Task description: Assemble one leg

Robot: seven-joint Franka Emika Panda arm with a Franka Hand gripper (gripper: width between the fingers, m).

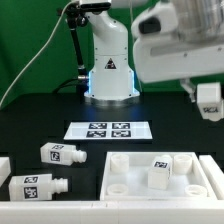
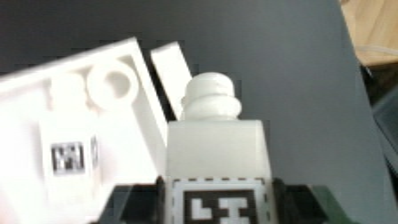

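Observation:
My gripper (image 1: 208, 101) hangs in the air at the exterior view's right, shut on a white leg (image 1: 210, 99). In the wrist view the leg (image 2: 217, 140) sits between the dark fingers (image 2: 135, 200), its tag facing the camera and its narrower stub end (image 2: 210, 95) pointing away. The large white panel with raised rim (image 1: 120, 185) lies at the front right, below and left of the gripper. It shows beside the held leg in the wrist view (image 2: 80, 110). Two more legs lie at the front left (image 1: 60, 153), (image 1: 40, 185).
The marker board (image 1: 112, 129) lies mid-table before the robot base (image 1: 108, 70). A white tagged block stands on the panel. Another white part (image 1: 4, 165) shows at the exterior view's left edge. A black cable runs at the back left.

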